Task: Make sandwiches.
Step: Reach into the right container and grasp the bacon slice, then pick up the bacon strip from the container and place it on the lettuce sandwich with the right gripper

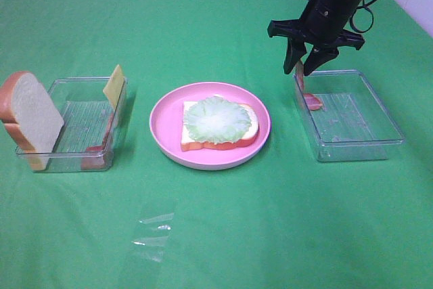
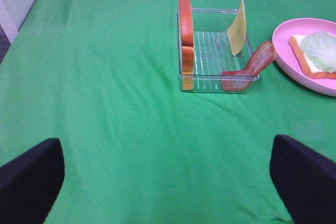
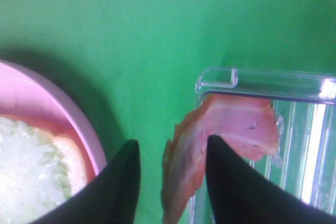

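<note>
Right wrist view: ham slice point(image 3: 236, 124) draped over clear tray point(image 3: 218, 77) wall, between right tool point(image 3: 172, 141) jaws.
Right tool: partly closed round ham slice; real hold or not, cannot tell.
Left tool point(image 2: 165, 140): spread wide, empty.
Sandwich point(image 1: 218, 123): half built, on pink plate point(image 1: 169, 109).
Tip: squeeze softly, lift straight up.

You have bright, even light from overhead on the green cloth point(image 1: 270, 235), with only soft, short shadows. The darkest shadow hugs the plate point(image 3: 79, 124) in your right wrist view. There the tray point(image 3: 262, 77) rim throws white glare, and the ham point(image 3: 236, 124) and the black fingers point(image 3: 123, 187) look soft, too close to focus.
</note>
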Action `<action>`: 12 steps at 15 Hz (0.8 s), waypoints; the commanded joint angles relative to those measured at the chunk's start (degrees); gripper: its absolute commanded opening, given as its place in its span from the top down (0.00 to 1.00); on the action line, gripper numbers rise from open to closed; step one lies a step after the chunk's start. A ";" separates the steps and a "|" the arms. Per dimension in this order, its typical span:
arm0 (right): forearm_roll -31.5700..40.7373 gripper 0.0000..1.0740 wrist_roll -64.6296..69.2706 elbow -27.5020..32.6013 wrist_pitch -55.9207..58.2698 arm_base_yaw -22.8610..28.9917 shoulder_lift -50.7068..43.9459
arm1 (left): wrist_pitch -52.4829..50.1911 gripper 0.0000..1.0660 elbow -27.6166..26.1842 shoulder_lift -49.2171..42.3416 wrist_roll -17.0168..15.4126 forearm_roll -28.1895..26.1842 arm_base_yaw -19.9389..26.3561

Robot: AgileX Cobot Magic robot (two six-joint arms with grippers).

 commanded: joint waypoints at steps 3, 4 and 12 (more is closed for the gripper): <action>-1.78 0.96 0.00 -0.17 0.23 0.00 0.46 | -0.63 0.08 -0.06 -0.52 -0.11 -0.52 0.06; -2.69 1.00 0.00 -0.17 0.52 0.00 0.46 | -0.63 0.08 -0.06 -0.52 -0.11 -0.52 0.06; -3.27 1.00 0.00 -0.17 1.78 0.00 -5.10 | -0.63 0.08 -0.06 -0.52 -0.11 -0.52 0.06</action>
